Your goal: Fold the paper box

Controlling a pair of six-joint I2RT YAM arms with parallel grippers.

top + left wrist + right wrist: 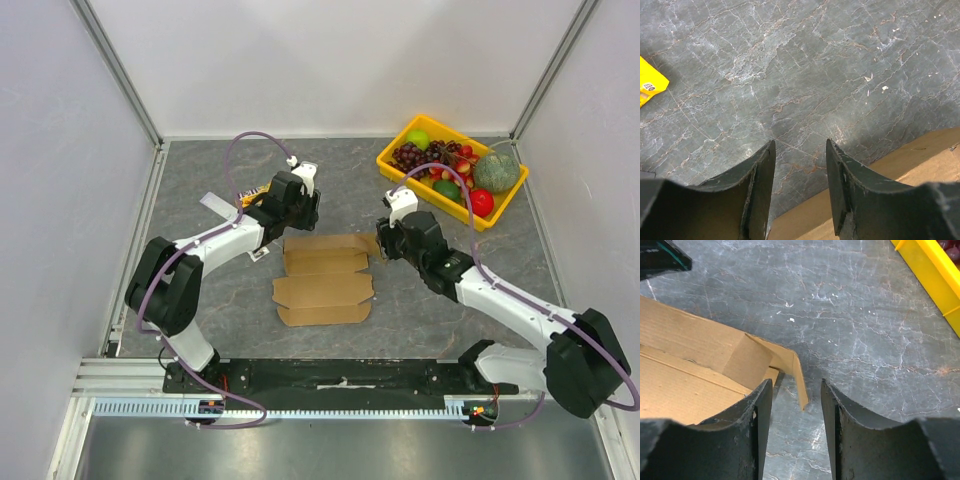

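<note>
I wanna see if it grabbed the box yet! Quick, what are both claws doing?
Left gripper: open, holding nothing, at the edge of the paper box.
Right gripper: open, holding nothing, beside the paper box's corner.

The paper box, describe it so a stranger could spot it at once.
Find the grey marbled table, then its middle. The paper box lies there, a creased cardboard sheet with flaps. It alone is plain brown; the fruit tray far right is yellow.
</note>
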